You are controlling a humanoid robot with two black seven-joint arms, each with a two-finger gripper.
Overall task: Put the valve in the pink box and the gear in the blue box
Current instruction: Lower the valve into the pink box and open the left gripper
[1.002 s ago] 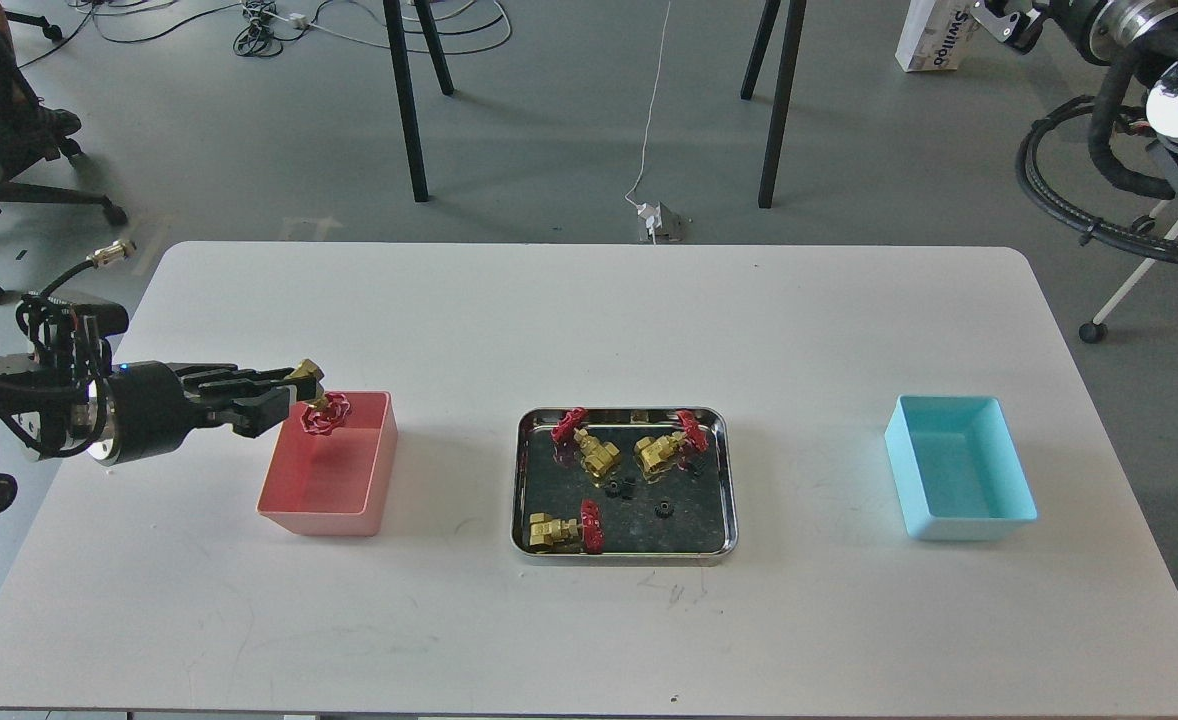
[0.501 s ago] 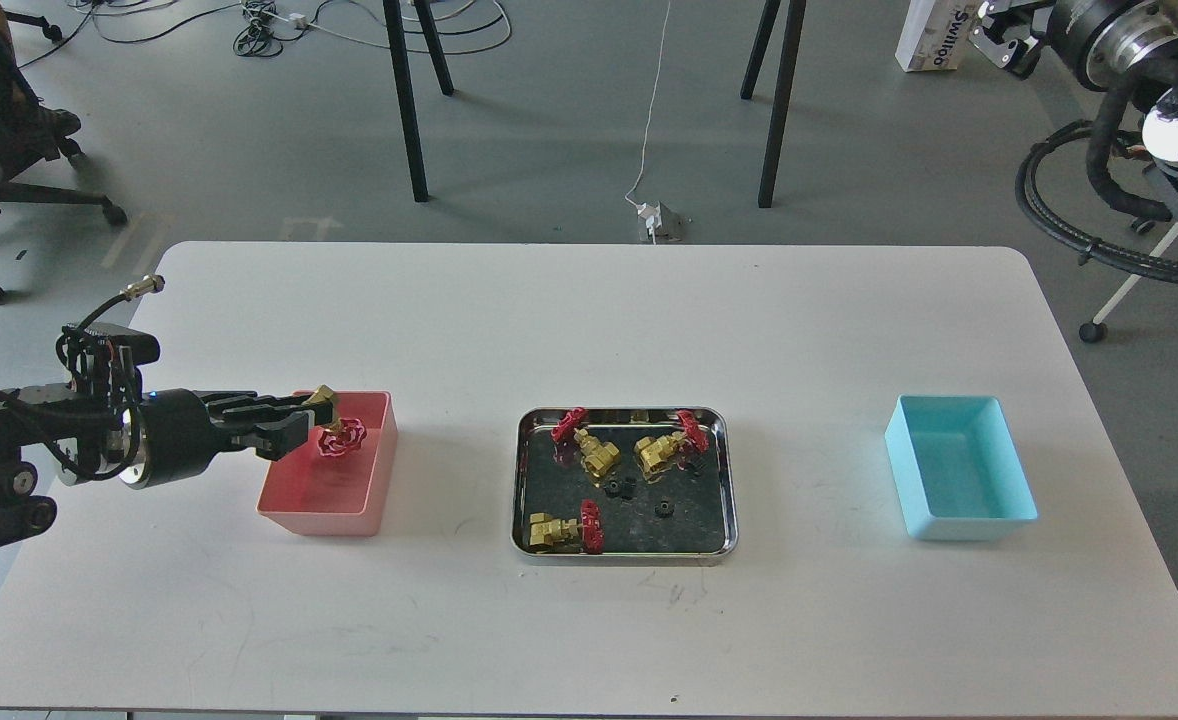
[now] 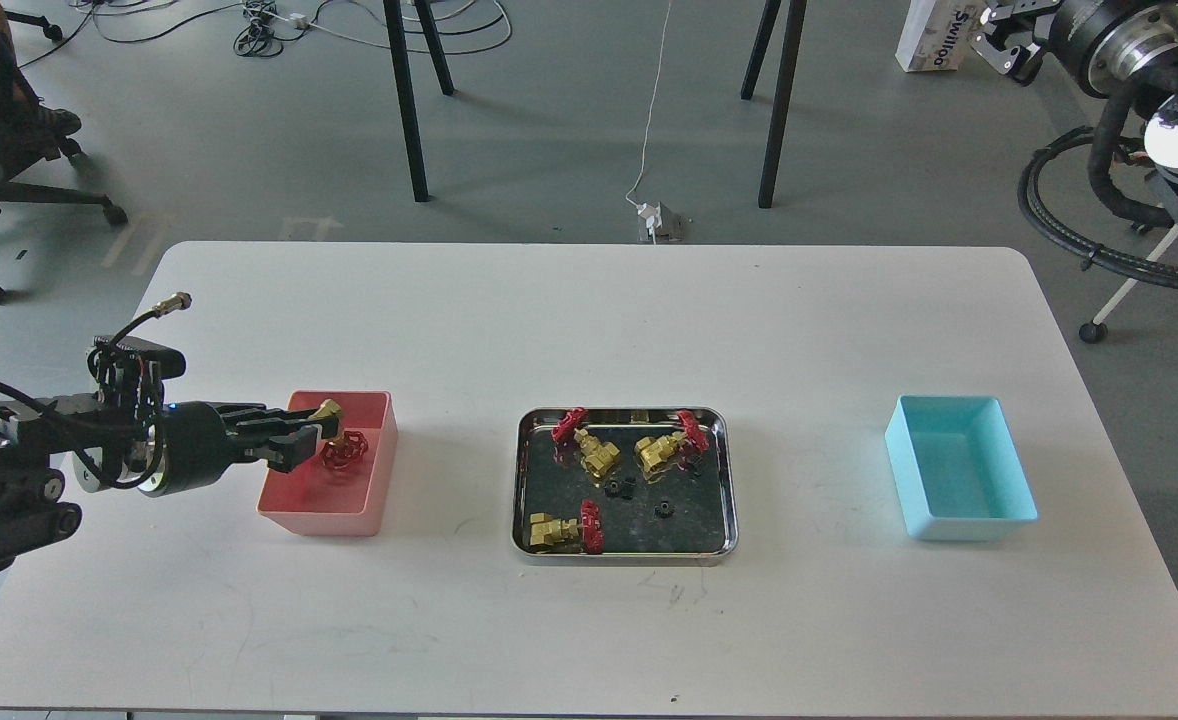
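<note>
My left gripper (image 3: 311, 432) is shut on a valve (image 3: 343, 448), brass body with a red handwheel, and holds it low inside the pink box (image 3: 321, 522) at the left of the table. Three more valves (image 3: 585, 446) lie in the steel tray (image 3: 625, 556) at the table's middle, with a few tiny black gears (image 3: 620, 488) among them. The blue box (image 3: 965, 526) stands at the right with nothing in it. My right gripper (image 3: 1001, 40) is up at the far top right, off the table, too small to read.
The tray sits between the two boxes. Beyond the far table edge are black stand legs (image 3: 409, 110), floor cables and a chair base (image 3: 9, 190) at the left. A cable loop (image 3: 1079, 200) hangs at the right.
My left gripper has moved right and down with the valve, from above the pink box's left rim to low inside the box. The right arm has shifted only slightly.
</note>
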